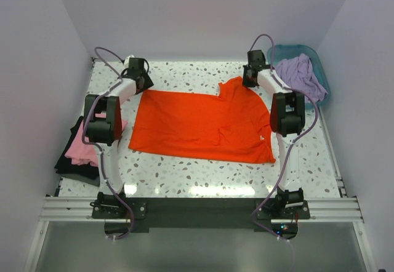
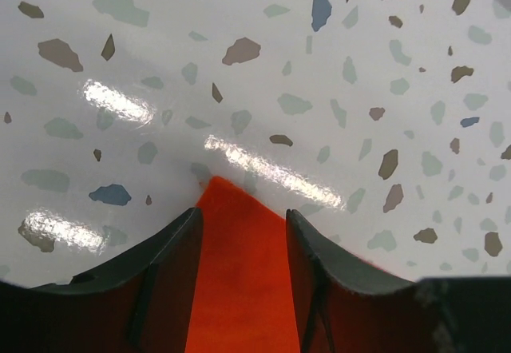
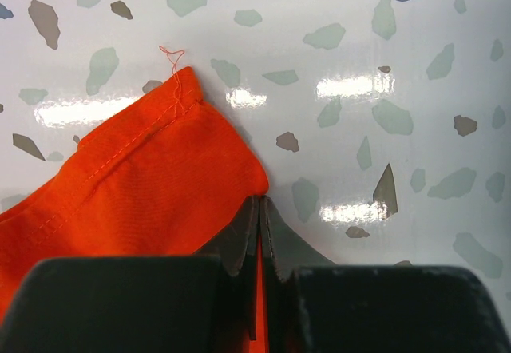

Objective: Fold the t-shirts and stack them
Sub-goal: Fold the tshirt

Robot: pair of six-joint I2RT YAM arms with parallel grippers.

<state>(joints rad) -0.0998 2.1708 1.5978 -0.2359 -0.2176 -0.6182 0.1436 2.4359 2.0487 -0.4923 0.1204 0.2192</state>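
Speckled white table (image 1: 203, 176): orange t-shirt (image 1: 197, 127) spread flat at centre; teal basket (image 1: 284, 53) far right; black t-shirt (image 1: 77, 166) at left edge.

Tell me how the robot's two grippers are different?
The left gripper has fingers apart, with a corner of the orange t-shirt loose between them; the right gripper is pinched shut on the cloth. The left gripper is at the shirt's far-left corner, the right gripper at its far-right end. Both are at the same shirt.

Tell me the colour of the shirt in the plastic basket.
Lavender; the cloth t-shirt in the teal plastic basket shows best in the top external view.
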